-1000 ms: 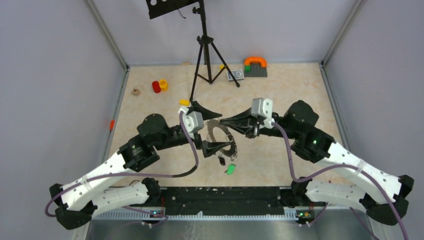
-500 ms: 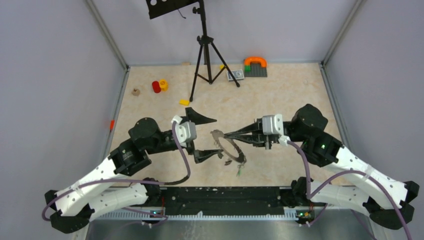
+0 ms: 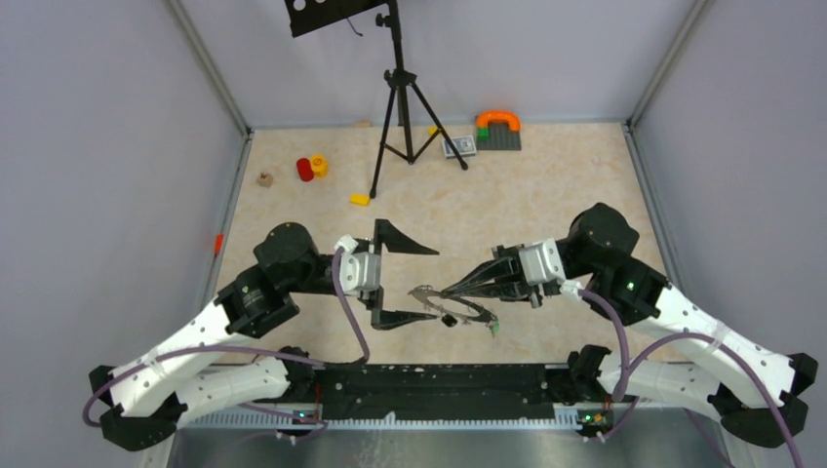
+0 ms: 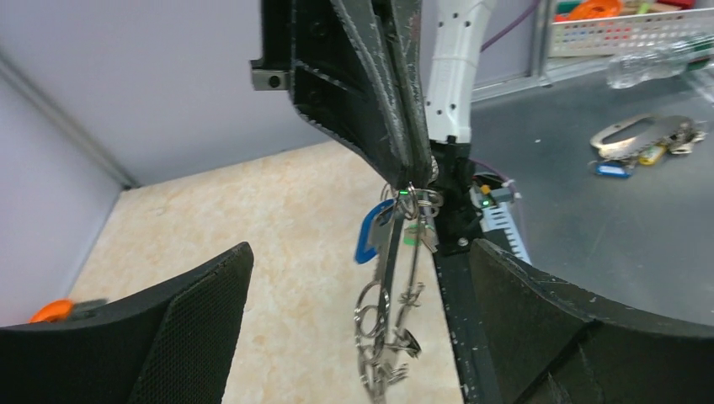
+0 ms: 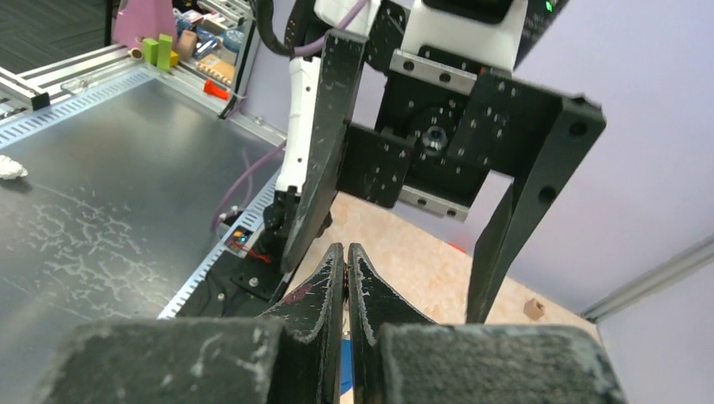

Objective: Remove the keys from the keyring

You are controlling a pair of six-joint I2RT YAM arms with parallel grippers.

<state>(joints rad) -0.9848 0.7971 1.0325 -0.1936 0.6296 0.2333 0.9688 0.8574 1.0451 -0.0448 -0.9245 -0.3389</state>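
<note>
The keyring (image 3: 451,304), a grey metal ring, hangs above the table's near edge, with my right gripper (image 3: 449,291) shut on its rim. In the left wrist view the keyring (image 4: 389,282) is edge-on, with small keys and split rings dangling, plus a blue tag (image 4: 367,237) and a green tag (image 4: 410,236). My right gripper's fingers (image 4: 396,118) pinch its top. My left gripper (image 3: 432,283) stands open, its fingers either side of the ring's left end without touching. In the right wrist view, my right gripper (image 5: 345,249) is pressed shut, a blue scrap showing between its fingers.
A black tripod (image 3: 395,117) stands at the back middle. A yellow block (image 3: 360,199), red and yellow cylinders (image 3: 312,168) and a brown cube (image 3: 264,179) lie at the back left. A grey brick plate with an orange arch (image 3: 498,127) sits at the back.
Both arms have drawn back toward the near edge. The ring, still in the right gripper, has tipped flatter and lower. The left gripper has shifted slightly toward the near edge, still open.
</note>
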